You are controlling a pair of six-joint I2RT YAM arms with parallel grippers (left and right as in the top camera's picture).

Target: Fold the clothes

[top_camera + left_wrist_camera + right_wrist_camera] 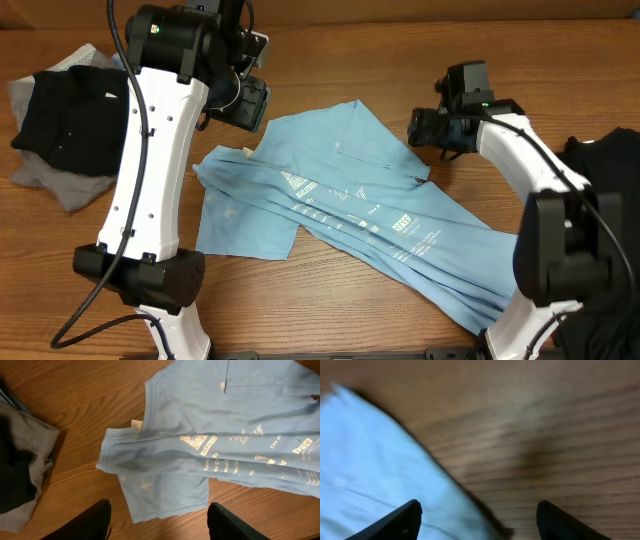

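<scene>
The light blue cotton T-shirt with small white print [350,215] lies rumpled on the brown wooden tabletop [330,60], slanting from the far left towards the near right, its layers overlapping in long creases. To fold it well, I judge it first needs spreading flat. Each arm should pinch a single layer at an outer edge, lift only a little, and draw outward evenly so the creases go before any fold is made. The left jaws hover above the collar end, wide apart and holding nothing. The right jaws, at the shirt's far right edge, are likewise apart and empty, though that view is blurred. A heap of black and grey garments [60,125] sits well to the left, and another black garment [610,165] lies at the right.
</scene>
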